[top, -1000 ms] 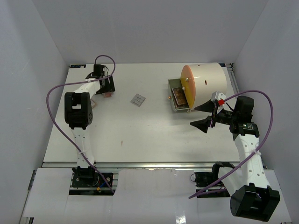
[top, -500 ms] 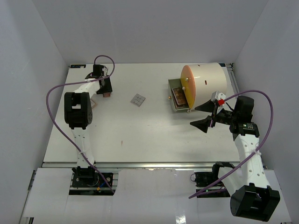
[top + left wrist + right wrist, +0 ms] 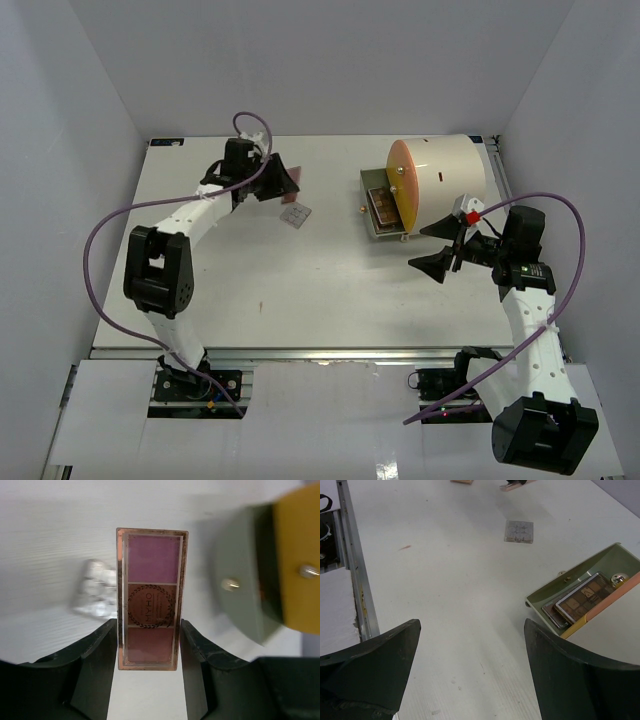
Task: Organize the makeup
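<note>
My left gripper is shut on a flat pink and brown eyeshadow palette and holds it by its long sides above the table; in the left wrist view the gripper has the palette standing out past its fingertips. A small grey square palette lies on the table just below it and also shows in the right wrist view. My right gripper is open and empty, in front of the open green drawer, which holds brown palettes.
A large cream cylinder with an orange front stands at the back right over the drawer. A metal rail runs along the table's near edge. White walls close in the table on three sides.
</note>
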Tool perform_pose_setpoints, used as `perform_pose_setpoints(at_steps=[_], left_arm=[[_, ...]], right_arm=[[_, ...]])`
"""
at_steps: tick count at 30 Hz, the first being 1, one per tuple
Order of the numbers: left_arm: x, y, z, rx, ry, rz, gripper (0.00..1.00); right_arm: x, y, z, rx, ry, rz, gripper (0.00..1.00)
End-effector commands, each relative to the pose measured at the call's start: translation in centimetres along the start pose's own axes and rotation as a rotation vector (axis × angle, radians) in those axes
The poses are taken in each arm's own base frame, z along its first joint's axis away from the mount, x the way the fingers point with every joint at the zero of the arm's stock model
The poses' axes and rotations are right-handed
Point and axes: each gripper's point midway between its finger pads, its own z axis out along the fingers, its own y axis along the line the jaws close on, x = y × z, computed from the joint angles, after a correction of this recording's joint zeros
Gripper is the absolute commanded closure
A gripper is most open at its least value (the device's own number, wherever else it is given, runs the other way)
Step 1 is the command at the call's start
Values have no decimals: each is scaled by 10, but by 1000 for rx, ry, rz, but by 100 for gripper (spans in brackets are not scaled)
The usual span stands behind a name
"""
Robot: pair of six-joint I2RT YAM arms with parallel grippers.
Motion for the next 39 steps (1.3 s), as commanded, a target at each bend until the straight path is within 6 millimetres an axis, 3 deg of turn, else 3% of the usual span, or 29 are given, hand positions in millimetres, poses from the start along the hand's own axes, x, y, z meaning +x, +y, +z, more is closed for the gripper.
perform_pose_setpoints(at_steps=[1, 4, 7, 17, 22, 25, 32, 39], left_arm=[[7, -128, -22, 366, -12, -62, 87], [13, -174, -22, 467, -11, -88, 86], [25, -201, -7, 491, 10, -133, 86], [38, -251, 42, 506, 13, -199, 83], [48, -260, 65, 474, 33, -196, 76], [52, -257, 72, 455, 37, -209, 64], [56, -254, 72, 445, 42, -217, 40], [55, -256, 63, 449, 40, -198, 27]], right_arm=[[-5, -5, -4, 25, -11, -39, 10], [-5, -6, -6, 32, -14, -41, 10], [-5, -6, -6, 33, -14, -43, 10], [-6, -5, -7, 30, -18, -46, 10], [-8, -3, -7, 21, -24, -49, 10], [-8, -3, -7, 24, -23, -51, 10], [-9, -2, -7, 18, -27, -54, 10], [-8, -2, -7, 20, -26, -53, 10]])
